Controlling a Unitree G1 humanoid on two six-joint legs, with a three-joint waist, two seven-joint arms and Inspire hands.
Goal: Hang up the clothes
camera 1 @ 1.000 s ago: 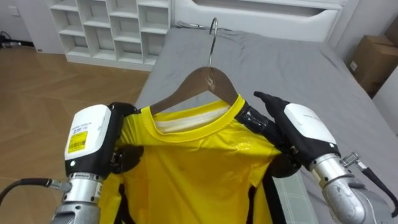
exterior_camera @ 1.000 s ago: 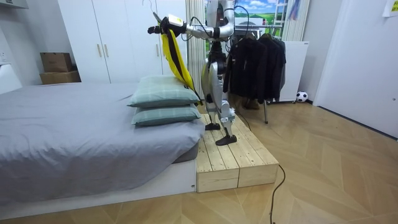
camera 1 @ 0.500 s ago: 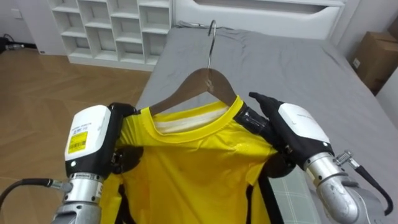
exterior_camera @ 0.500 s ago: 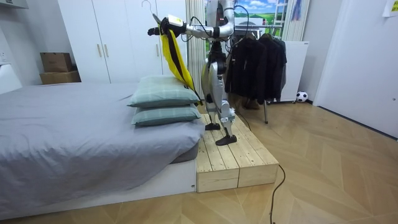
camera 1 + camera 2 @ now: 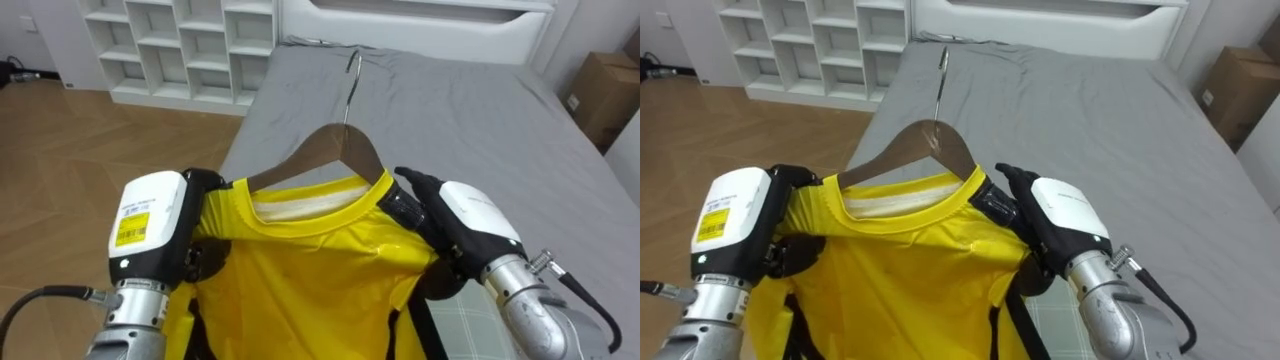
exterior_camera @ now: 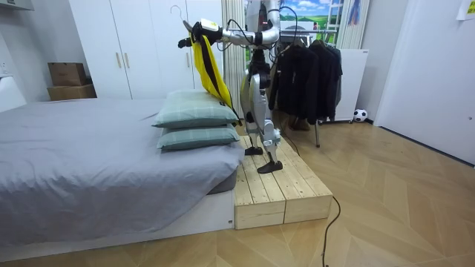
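Note:
A yellow shirt (image 5: 300, 270) hangs on a wooden hanger (image 5: 335, 148) with a metal hook (image 5: 351, 75), held up in front of me above the grey bed (image 5: 470, 110). My left hand (image 5: 160, 225) grips the shirt's left shoulder, fingers curled into the cloth. My right hand (image 5: 455, 225) rests open on the shirt's right shoulder over the hanger's end. In the room view I stand on a wooden platform (image 6: 278, 189) beside the bed, holding the yellow shirt (image 6: 208, 67) high.
White cube shelves (image 5: 180, 45) stand at the far left past the bed. A cardboard box (image 5: 600, 95) sits at the right. In the room view a rack of dark clothes (image 6: 308, 78) stands behind me, and two green pillows (image 6: 197, 122) lie on the bed.
The hanger and shirt have shifted slightly right and tilted, the hook now further right. My right hand moved a little lower and left on the shoulder.

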